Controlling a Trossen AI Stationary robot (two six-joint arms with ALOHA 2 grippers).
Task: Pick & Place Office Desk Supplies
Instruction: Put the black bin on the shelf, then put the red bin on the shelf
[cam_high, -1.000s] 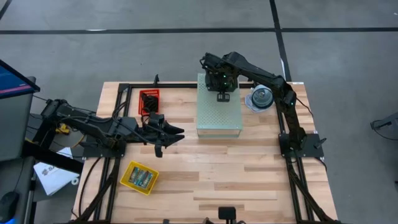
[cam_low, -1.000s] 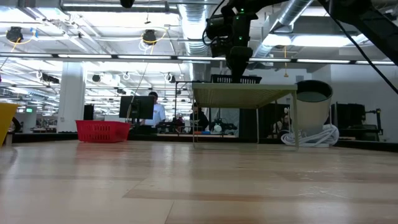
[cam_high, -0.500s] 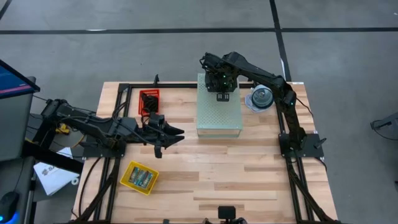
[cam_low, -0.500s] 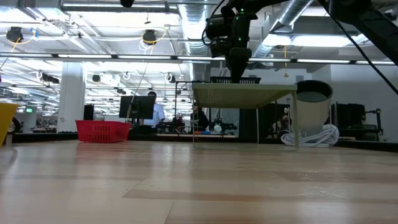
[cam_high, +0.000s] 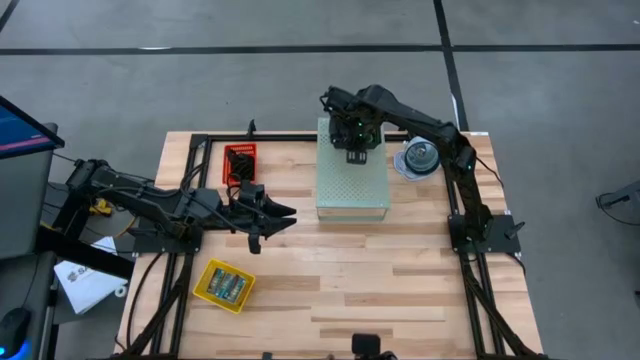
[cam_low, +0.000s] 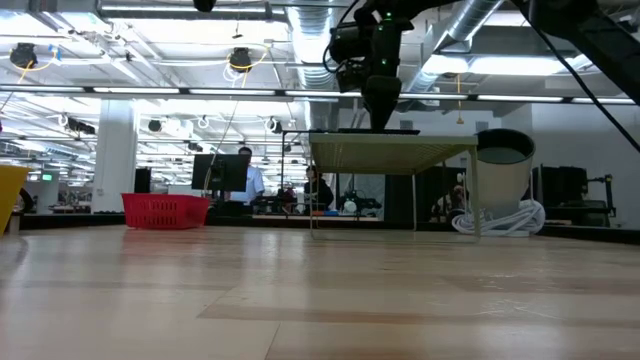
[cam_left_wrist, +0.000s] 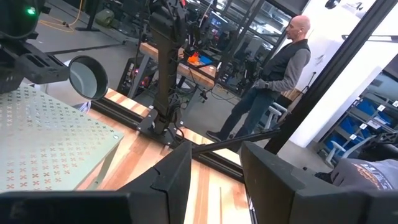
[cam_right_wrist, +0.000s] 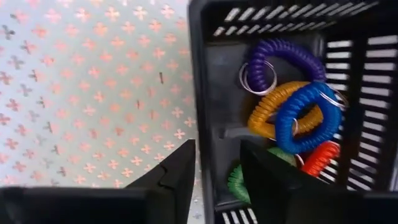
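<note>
My right gripper (cam_high: 357, 150) reaches over the far part of the large pale green perforated box (cam_high: 351, 185) and is part open at a small black slotted basket (cam_right_wrist: 273, 118). Purple, orange, blue, red and green elastic loops (cam_right_wrist: 292, 112) lie in that basket. In the low view only a thin black strip of the basket (cam_low: 380, 130) shows above the box's top edge, below the gripper (cam_low: 380, 100). My left gripper (cam_high: 275, 212) hovers open over the table left of the box, touching nothing; its wrist view shows its fingers (cam_left_wrist: 214, 180) apart. My right gripper is opening around one side wall of the black basket, one finger inside the basket (cam_right_wrist: 264, 177) and one outside it (cam_right_wrist: 177, 174). The fingers come from above, pointing down. The basket stays upright on or just above the box's perforated top (cam_right_wrist: 93, 93); which, I cannot tell.
A red basket with black clips (cam_high: 240, 160) stands near the far left, a yellow tray with packets (cam_high: 224, 285) near the left front. A white cylinder with a dark rim sits right of the box. A black frame rail (cam_high: 200, 140) borders the table. A person (cam_left_wrist: 280, 74) stands beyond the table.
My right gripper has begun to open over the box. In the low view less of the basket shows above the box's top edge than before.
</note>
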